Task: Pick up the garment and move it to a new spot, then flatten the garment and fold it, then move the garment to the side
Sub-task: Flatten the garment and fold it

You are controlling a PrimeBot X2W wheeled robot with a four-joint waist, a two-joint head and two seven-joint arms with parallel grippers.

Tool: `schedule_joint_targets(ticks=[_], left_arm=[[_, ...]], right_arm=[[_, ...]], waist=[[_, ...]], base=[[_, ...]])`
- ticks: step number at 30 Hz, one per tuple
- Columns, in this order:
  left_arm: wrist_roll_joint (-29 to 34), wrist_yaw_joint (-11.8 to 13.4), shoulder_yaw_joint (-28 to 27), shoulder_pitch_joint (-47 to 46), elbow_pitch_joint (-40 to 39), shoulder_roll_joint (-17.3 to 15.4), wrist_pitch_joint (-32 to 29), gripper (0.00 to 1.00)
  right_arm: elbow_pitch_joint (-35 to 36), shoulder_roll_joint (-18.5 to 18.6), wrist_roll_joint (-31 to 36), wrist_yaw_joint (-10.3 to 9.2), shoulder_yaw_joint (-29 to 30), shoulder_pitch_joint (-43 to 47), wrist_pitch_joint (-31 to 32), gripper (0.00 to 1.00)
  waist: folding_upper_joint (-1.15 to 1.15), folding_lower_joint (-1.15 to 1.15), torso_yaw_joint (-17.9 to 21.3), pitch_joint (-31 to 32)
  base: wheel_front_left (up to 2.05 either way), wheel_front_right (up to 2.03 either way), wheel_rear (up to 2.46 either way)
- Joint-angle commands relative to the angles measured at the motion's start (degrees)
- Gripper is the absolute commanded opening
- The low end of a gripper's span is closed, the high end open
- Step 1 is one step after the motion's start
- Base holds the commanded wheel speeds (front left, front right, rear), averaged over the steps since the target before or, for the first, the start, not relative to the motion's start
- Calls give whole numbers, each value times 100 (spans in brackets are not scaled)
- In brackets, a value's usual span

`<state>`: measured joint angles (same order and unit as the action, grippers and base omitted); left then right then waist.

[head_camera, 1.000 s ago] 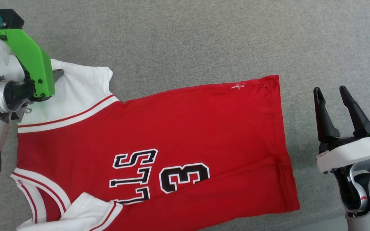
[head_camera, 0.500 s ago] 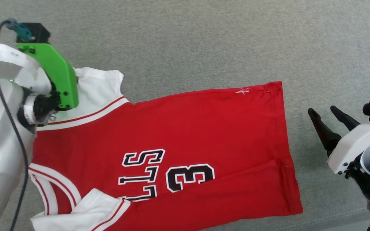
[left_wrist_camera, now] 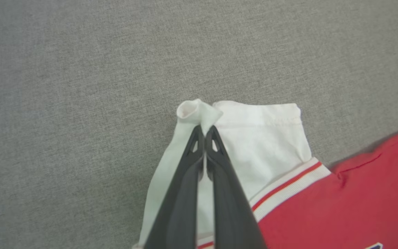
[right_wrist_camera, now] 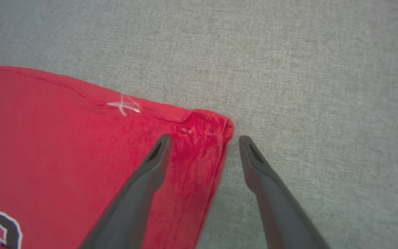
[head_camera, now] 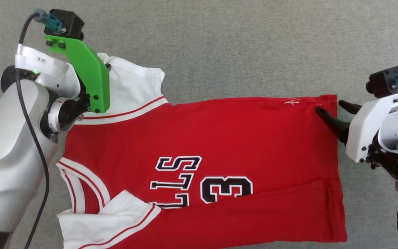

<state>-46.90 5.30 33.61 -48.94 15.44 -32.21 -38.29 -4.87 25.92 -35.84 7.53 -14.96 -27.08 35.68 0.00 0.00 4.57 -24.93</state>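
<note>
The garment [head_camera: 219, 138], a red jersey with black white-outlined print, lies spread on a grey fabric surface, its collar toward the left. In the left wrist view my left gripper [left_wrist_camera: 205, 133] is shut on the bunched edge of the garment's white far sleeve [left_wrist_camera: 264, 138]. In the head view a green wrist mount [head_camera: 90, 77] covers most of those fingers. My right gripper [head_camera: 330, 106] is open at the far right hem corner. In the right wrist view, the right gripper [right_wrist_camera: 205, 138] straddles that corner [right_wrist_camera: 206, 128], one finger over red cloth and one over bare surface.
Grey woven fabric [head_camera: 237, 45] surrounds the garment beyond it and to the right. The near white sleeve [head_camera: 116, 221] lies folded over the jersey's front at the lower left. A black cable [head_camera: 35, 138] hangs along my left forearm.
The head camera has shifted, so the whole scene slid right. My right gripper swung in from beside the garment to its far hem corner. The left gripper stays on the white sleeve.
</note>
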Motion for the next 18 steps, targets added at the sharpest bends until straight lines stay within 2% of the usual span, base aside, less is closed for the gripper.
schedule_joint_targets(ticks=[1,5,6,12,18], left_arm=[[60,28,30,-70,-88,55,75,0],[29,36,22,15,-89,57,138,0],[-10,47,3,116,-70,33,190,0],[-54,98,-94,391,-75,-56,462,0],[-151,193,-310,886,-233,-120,1004,0]], right_arm=[[-301,62,-108,-4,-319,-218,196,100],[-630,78,-235,-4,-653,-221,511,100],[-825,62,-405,-4,-884,-190,733,0],[-715,164,-467,-4,-661,-354,340,0],[-458,152,-378,-4,-247,-32,17,0]], waist=[[0,0,-165,-122],[0,0,-215,-133],[0,0,-220,-99],[0,0,-237,176],[0,0,-306,534]], base=[[0,0,0],[0,0,0],[0,0,0],[0,0,0],[0,0,0]])
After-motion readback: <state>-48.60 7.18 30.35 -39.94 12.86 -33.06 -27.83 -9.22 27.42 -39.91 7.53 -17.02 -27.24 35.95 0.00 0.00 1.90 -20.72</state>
